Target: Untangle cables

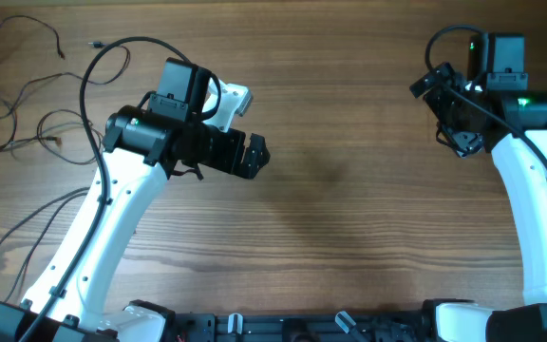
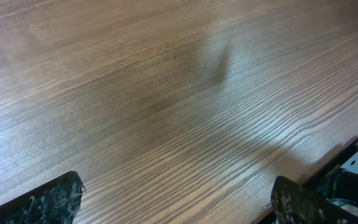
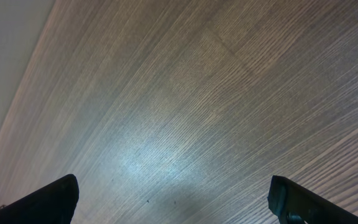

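The cables [image 1: 15, 112] lie as loose thin black strands on the wooden table [image 1: 349, 218] at the far left, with a small plug end [image 1: 93, 43] near the back. My left gripper [image 1: 254, 155] is open and empty over bare wood, well to the right of the strands; in the left wrist view [image 2: 179, 202] only wood shows between its fingers. My right gripper [image 1: 444, 112] is open and empty at the far right; the right wrist view [image 3: 173, 202] shows only bare wood. No cable shows in either wrist view.
A thicker dark arm cable [image 1: 112, 49] loops over the left arm, near the thin strands. More dark cable [image 1: 8, 242] trails along the table's front left. The table's edge [image 3: 17, 93] shows at the left of the right wrist view.
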`<state>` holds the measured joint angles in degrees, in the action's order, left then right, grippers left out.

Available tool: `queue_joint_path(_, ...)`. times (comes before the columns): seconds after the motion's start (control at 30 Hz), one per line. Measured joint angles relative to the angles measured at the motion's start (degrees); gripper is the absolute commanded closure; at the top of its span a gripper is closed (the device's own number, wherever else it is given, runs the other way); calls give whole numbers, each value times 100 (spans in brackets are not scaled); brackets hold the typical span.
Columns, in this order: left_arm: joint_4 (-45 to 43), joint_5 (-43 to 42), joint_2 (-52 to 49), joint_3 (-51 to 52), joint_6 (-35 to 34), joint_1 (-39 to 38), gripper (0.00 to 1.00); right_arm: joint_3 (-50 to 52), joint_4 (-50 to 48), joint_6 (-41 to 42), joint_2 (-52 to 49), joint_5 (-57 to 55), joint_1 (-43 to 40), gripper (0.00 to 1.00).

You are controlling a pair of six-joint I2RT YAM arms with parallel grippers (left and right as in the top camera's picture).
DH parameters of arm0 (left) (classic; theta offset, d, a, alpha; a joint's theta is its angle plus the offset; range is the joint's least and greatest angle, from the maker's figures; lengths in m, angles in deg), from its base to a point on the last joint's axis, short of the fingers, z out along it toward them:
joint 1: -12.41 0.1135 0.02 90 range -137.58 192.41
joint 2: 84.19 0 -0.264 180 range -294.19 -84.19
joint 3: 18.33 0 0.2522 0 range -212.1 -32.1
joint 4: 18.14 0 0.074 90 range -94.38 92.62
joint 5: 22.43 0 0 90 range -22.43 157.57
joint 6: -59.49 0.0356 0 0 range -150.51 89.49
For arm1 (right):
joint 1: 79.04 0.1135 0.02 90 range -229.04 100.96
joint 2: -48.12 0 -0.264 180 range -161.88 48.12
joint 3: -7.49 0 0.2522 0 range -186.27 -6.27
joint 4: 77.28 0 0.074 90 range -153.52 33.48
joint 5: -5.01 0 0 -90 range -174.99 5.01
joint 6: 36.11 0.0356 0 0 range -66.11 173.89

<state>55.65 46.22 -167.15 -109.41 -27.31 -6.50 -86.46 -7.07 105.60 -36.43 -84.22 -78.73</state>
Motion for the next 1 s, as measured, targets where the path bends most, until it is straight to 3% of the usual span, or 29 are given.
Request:
queue_joint_path(0.07,-199,-24,0,0,-114,0,0,0,0,0,0,0,0,0)
queue_joint_path(0.17,-354,348,0,-2,-1021,111,0,0,-4,0,0,0,0,0)
queue_joint_path(0.3,-328,1119,0,0,-2146,1185,0,0,-7,0,0,0,0,0)
queue_joint_path(0.43,-282,1121,0,0,-2691,2085,0,0,-7,-2,0,0,0,0)
queue_joint_path(0.6,59,514,0,-2,-2885,2035,0,0,-9,0,0,0,0,0)
queue_joint_path(0.83,918,431,0,-2,-2771,1816,0,0,-17,0,0,0,0,0)
queue_joint_path(1.0,1029,428,0,0,-2581,1816,0,0,-39,243,0,461,0,1)
